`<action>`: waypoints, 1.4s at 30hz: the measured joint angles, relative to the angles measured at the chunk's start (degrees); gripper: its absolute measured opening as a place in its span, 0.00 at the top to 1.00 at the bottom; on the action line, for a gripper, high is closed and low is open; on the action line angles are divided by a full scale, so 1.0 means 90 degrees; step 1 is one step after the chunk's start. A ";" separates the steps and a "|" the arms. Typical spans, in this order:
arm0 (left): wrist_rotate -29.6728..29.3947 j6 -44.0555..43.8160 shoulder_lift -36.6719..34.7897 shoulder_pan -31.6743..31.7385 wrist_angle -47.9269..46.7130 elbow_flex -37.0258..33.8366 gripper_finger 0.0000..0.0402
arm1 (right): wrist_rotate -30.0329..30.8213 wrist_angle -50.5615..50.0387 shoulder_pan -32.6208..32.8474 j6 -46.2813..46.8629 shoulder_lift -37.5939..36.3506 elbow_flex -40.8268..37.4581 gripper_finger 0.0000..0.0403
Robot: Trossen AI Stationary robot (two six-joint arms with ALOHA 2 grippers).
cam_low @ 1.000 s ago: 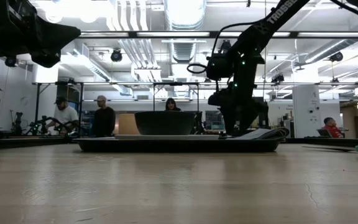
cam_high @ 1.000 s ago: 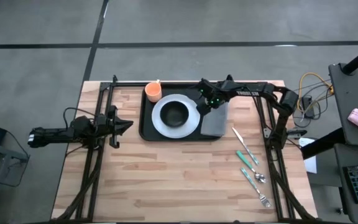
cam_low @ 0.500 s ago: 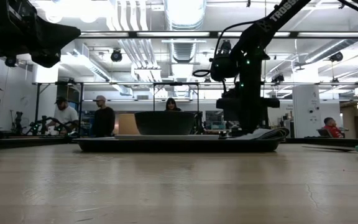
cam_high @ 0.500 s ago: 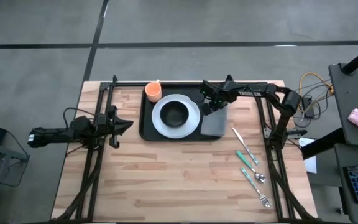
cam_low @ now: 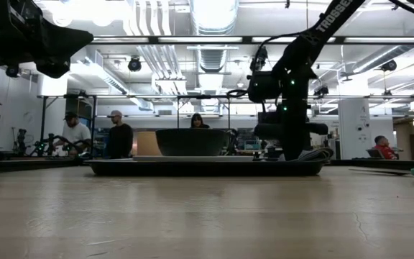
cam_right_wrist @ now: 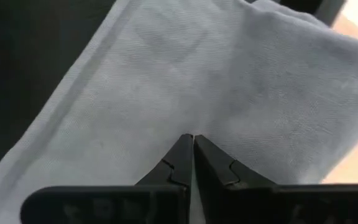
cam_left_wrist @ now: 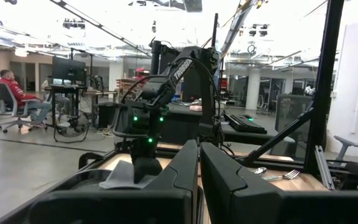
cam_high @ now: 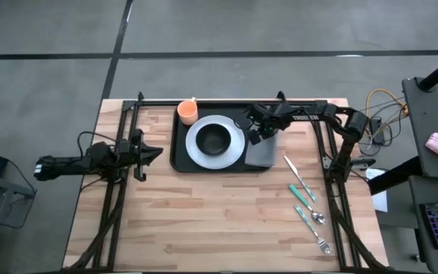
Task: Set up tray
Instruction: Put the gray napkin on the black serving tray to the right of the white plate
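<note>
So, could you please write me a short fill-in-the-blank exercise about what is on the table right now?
1. The black bowl sits on the white ____.
2. The right gripper is over the grey napkin, its fingers ____.
3. The orange cup stands in a ____ of the black tray.
4. The left gripper waits off the tray, above the bare ____.

Missing words: plate; shut; corner; table

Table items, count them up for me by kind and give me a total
Tray: 1
Plate: 1
Bowl: 1
Orange cup: 1
Grey napkin: 1
Utensils on the wood right of the tray: 3
Total: 8
</note>
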 joint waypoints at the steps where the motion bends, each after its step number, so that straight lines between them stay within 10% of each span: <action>1: 0.0000 0.0000 -0.0002 0.0000 -0.0002 0.0000 1.00 | -0.0019 0.0141 0.0002 -0.0017 0.0000 -0.0066 0.98; 42: -0.0005 -0.0002 0.0000 0.0000 0.0000 0.0000 1.00 | -0.0732 0.1736 -0.0214 -0.1210 0.0287 -0.0101 0.98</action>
